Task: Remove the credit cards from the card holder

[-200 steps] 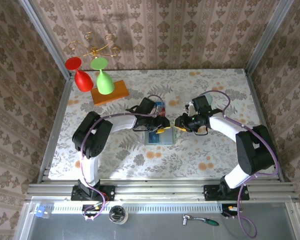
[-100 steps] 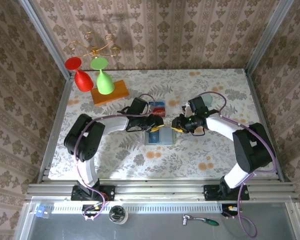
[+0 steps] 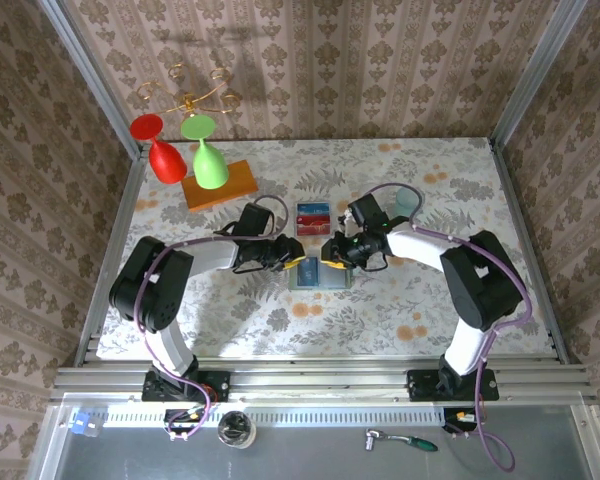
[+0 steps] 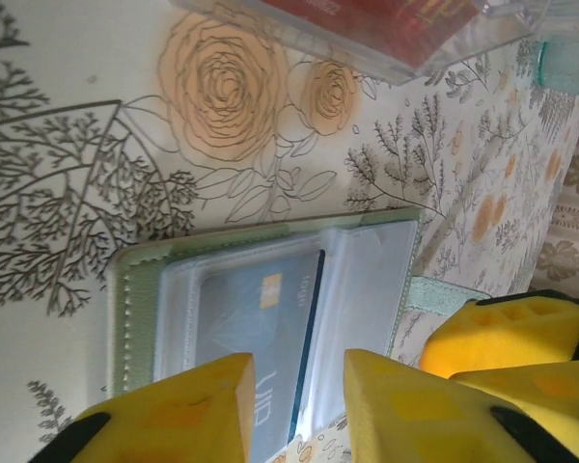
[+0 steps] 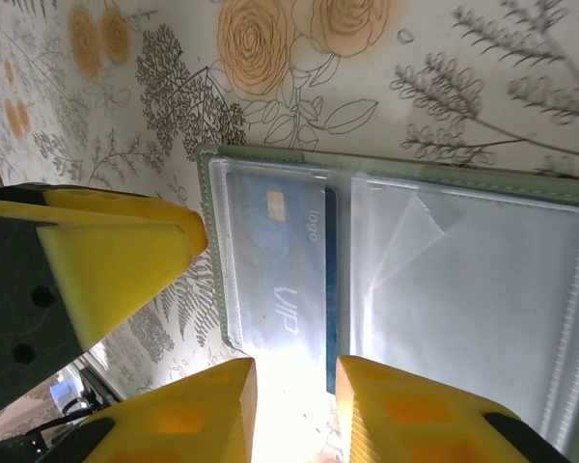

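Note:
The card holder [image 3: 325, 276] lies open and flat on the flowered table, pale green with clear pockets [image 4: 367, 280]. A blue credit card [image 5: 280, 280] sits in its left pocket [image 4: 256, 328], its dark edge sticking slightly out. My left gripper [image 4: 299, 415] hovers at the holder's left side [image 3: 298, 262], its yellow fingers parted over the blue card's edge. My right gripper [image 5: 294, 415] comes in from the right [image 3: 332, 252], jaws also parted above the same card. A red credit card [image 3: 313, 217] lies on the table behind the holder [image 4: 386, 14].
A translucent teal cup [image 3: 407, 203] stands right of the red card. An orange wooden block [image 3: 220, 184] with a red glass [image 3: 160, 150] and a green glass [image 3: 208, 155] sits at the back left. Metal rails edge the table.
Both grippers have slid to the left over the card holder. The left jaws have narrowed. The holder and the red card have stayed in place.

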You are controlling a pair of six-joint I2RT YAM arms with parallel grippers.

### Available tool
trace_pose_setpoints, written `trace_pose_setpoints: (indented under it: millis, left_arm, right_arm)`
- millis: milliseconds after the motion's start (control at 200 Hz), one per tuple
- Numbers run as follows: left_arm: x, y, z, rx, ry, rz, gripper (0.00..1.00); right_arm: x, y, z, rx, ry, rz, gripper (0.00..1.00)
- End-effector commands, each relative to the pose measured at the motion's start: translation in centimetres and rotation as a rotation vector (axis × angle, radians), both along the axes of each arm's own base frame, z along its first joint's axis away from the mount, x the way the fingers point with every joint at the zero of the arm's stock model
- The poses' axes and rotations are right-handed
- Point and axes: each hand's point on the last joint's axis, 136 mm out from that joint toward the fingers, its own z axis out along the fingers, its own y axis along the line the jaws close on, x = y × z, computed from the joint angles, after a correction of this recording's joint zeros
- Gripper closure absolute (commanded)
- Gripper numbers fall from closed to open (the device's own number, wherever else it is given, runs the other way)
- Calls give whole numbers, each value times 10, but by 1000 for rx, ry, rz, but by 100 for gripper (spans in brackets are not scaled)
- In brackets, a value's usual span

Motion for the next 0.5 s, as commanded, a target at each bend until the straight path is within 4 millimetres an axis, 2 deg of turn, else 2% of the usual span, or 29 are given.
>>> trace_pose_setpoints:
  millis: [0, 120, 320, 495]
  left_arm:
    - [-5, 8, -1, 21, -9, -13, 77]
    - [-6, 9, -7, 25, 4, -16, 88]
    - [-12, 13, -18, 52, 37, -19, 99]
    - [-15, 19, -24, 85, 53, -21, 100]
  right_arm:
    - [6, 11, -3, 2, 1, 3, 71]
    - [5, 15, -9, 1, 18, 13, 71]
    - [5, 21, -15, 7, 31, 24, 71]
    - [6, 26, -18, 12, 39, 34, 71]
